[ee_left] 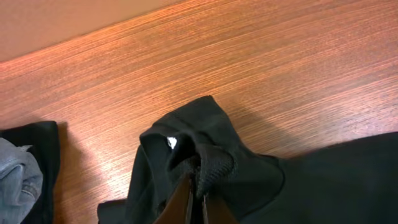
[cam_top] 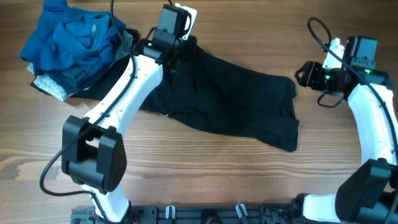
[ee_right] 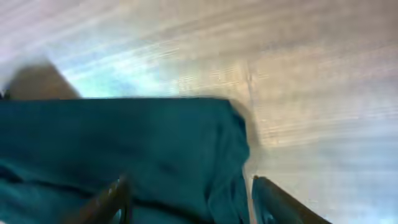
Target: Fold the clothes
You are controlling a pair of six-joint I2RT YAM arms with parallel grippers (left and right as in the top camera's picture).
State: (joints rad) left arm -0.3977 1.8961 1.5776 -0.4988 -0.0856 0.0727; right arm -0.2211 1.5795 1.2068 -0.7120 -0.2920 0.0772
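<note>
Left tool [ee_left: 195,190]: clenched on a bunched fold of the black shirt [cam_top: 230,99], upper centre overhead; I'd draw it across slowly, keeping the cloth taut.
Bench [cam_top: 205,180]: smooth striped wood grain.
Black shirt: soft, matte, rumpled, sprawling centre to right.
Garment pile [cam_top: 71,43]: blue and grey, crumpled, upper left.
Right tool [ee_right: 193,199]: released, partly open, at the shirt's right edge.
White mark [ee_left: 172,142]: tiny, on the pinched fold.

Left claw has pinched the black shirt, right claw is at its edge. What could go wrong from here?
The left claw grips only a small bunched pinch of the black shirt; it may slip free when pulled.
The right claw is open over the shirt's edge in a blurred view; it might close on too little.
The blue and grey pile lies close to the left claw and could get dragged.
</note>
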